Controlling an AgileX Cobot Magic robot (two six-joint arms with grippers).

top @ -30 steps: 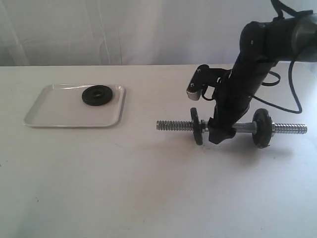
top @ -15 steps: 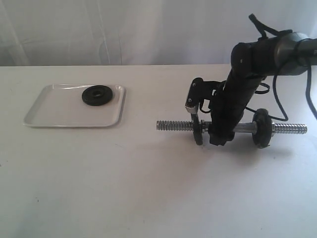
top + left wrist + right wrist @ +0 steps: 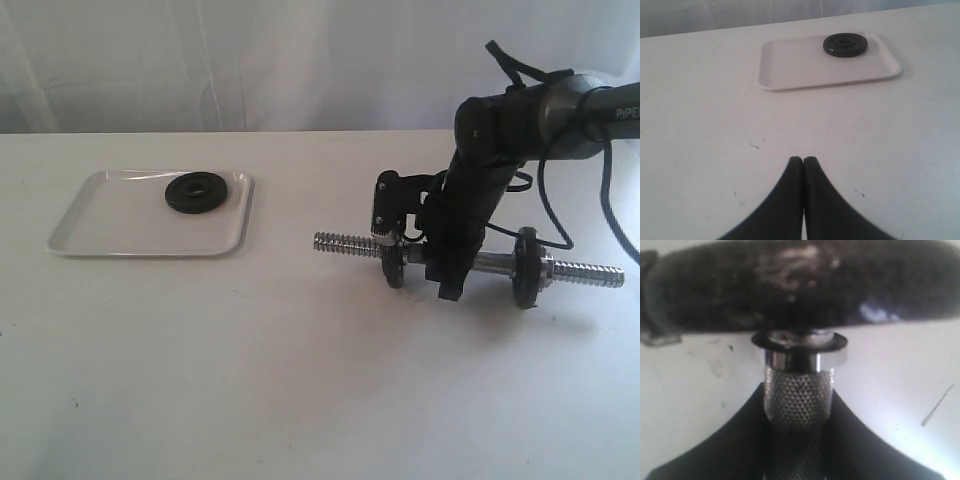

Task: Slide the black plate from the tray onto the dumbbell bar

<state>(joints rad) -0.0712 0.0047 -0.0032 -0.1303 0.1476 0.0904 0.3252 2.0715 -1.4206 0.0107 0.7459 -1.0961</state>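
Chrome dumbbell bar [image 3: 495,264] lengthwise across exterior view, left end slightly higher

The black plate [image 3: 197,192] was matte black, the tray [image 3: 110,236] white. The dumbbell bar [image 3: 345,243] shone chrome silver, spiral-threaded at its ends, finely diamond-knurled at its middle. The left gripper [image 3: 803,161] and right gripper [image 3: 798,390] were plain black. The bench [image 3: 250,380] was off-white with dark specks.

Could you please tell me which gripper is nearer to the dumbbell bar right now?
Right. The right gripper has its jaws clamped on the dumbbell bar; the left gripper, jaws shut, faces the tray with no bar in its view.
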